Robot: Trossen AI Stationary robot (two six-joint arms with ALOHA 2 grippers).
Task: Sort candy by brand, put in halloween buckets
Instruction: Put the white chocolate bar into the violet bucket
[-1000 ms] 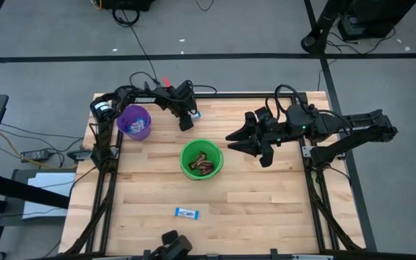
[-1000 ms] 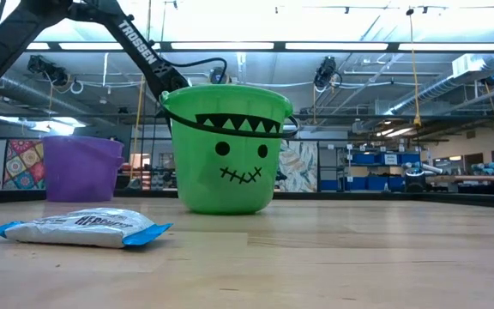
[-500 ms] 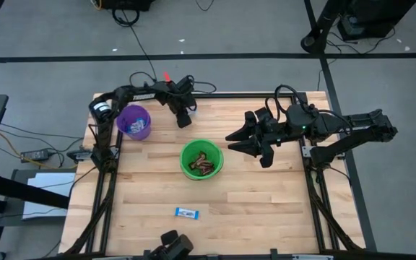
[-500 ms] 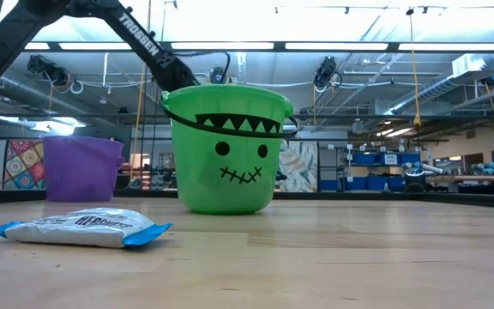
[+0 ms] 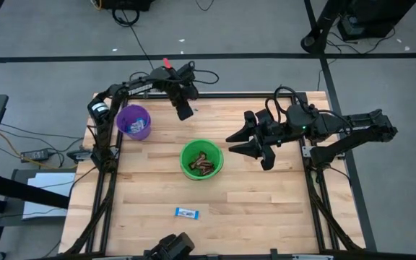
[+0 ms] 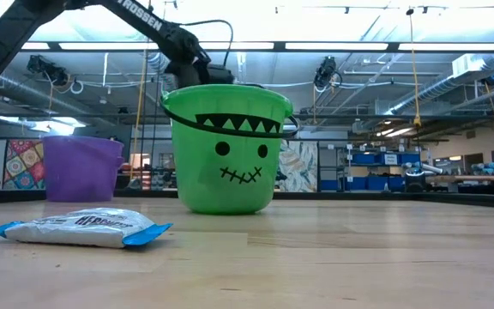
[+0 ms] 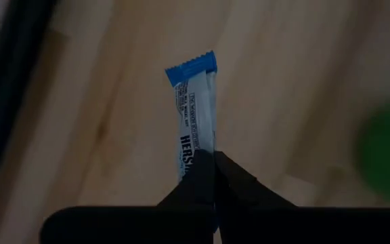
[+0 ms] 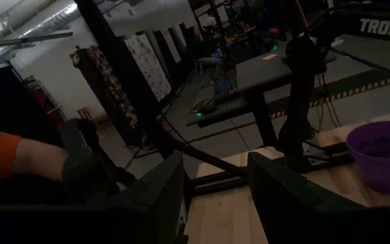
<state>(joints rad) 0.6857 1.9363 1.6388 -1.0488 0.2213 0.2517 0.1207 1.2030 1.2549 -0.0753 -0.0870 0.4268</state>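
Note:
My left gripper (image 5: 185,113) is above the table's far edge, between the purple bucket (image 5: 133,121) and the green bucket (image 5: 201,159), and is shut on a blue-and-white candy (image 7: 193,115). The purple bucket holds blue-and-white candy. Dark brown candy (image 5: 206,165) lies in the green bucket (image 6: 225,146). Another blue-and-white candy (image 5: 186,212) lies flat on the table near the front edge, also seen in the low view (image 6: 80,227). My right gripper (image 5: 241,139) hovers open to the right of the green bucket with nothing between its fingers (image 8: 154,196). My left gripper pinches the blue-and-white candy between its two fingers (image 7: 232,179) at one end of the wrapper (image 7: 196,157). The rest of the candy sticks out past the fingertips, its blue crimped end (image 7: 191,68) free. The candy is lifted clear of the table.
The two buckets stand on the wooden table (image 5: 266,195); its near right part is bare. A dark rail runs along the table's far edge (image 5: 230,94). A person's orange sleeve (image 8: 5,152) shows in the room beyond the table.
My left gripper has shut on the blue-and-white candy that lay by the table's far edge and has risen with it, drifting slightly toward the far edge. The candy is now lifted clear of the table.

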